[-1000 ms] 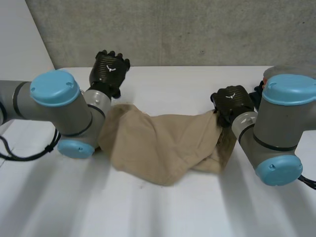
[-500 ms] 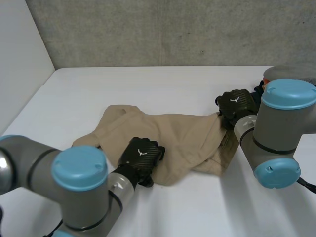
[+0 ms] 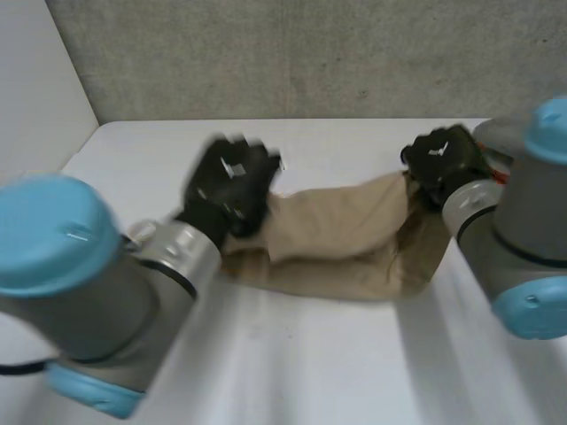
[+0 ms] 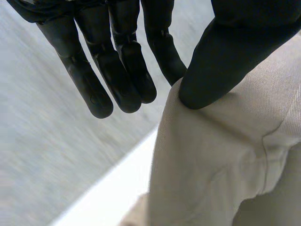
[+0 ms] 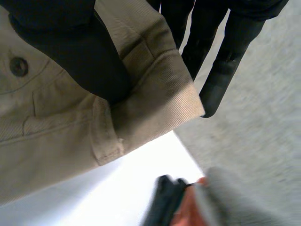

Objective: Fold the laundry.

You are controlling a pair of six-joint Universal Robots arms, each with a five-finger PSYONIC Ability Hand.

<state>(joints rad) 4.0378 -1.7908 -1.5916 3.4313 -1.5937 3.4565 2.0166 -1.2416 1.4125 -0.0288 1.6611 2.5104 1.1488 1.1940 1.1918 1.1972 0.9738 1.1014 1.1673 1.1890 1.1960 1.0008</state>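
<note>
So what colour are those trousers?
Plain tan trousers, no pattern; the right wrist view shows it best.

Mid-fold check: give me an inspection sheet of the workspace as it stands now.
Surface: white table, bare in front of the cloth.
Job's things: tan trousers, stretched between the two hands, lower edge lying on the table.
Clutter: grey and orange items at the table's far right corner, beyond the right hand; too blurred to identify.
Hands: left hand pinches the trousers' left-end edge between thumb and fingers; right hand pinches the waistband near a button.
Cables: a black one by the left arm, at the head view's lower left.
Surroundings: concrete wall behind the table, white panel at its left side.
</note>
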